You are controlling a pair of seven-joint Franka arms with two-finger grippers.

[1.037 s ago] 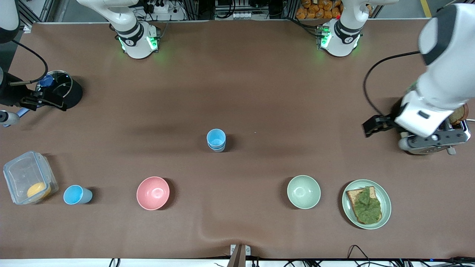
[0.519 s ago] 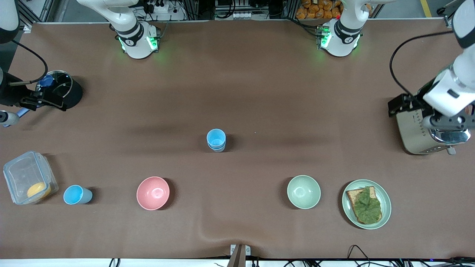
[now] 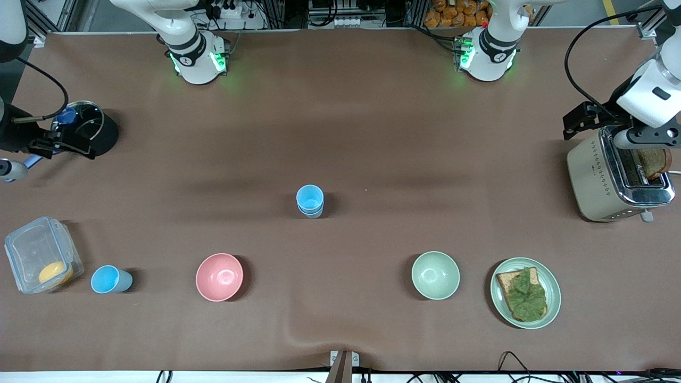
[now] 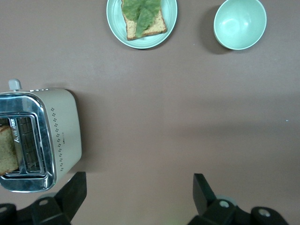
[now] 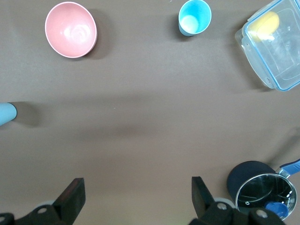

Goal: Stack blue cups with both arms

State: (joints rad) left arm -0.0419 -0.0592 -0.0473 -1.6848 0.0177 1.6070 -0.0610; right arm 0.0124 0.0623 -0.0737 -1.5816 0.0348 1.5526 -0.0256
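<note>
1. Task items. Two small grey-blue plastic cups, nested as one upright stack point(image 3: 309, 201), stand at the middle of the brown table cloth point(image 3: 372, 133). A third sky-blue plastic cup point(image 3: 110, 279) stands upright near the front edge at the right arm's end, just beside a clear lidded plastic box point(image 3: 32, 247) that holds a yellow item.

2. End effectors. The left gripper point(image 4: 138, 194) has its fingers spread wide and carries nothing. It hangs over bare cloth beside the beige-and-chrome toaster point(image 3: 590, 170) at the left arm's end. The right gripper point(image 5: 136, 194) is likewise spread and empty, over bare cloth beside the black pot with glass lid point(image 3: 104, 133).

3. Markings. Small lettering beside the toaster's slots is too small to read.

4. Clearances. The stack is well apart from everything else. Nearer the front camera stand a round pink bowl point(image 3: 219, 276), a pale green bowl point(image 3: 435, 275) and a green plate point(image 3: 553, 298) bearing toast and lettuce, each well apart from its neighbours. The cloth is ridged at its front edge
</note>
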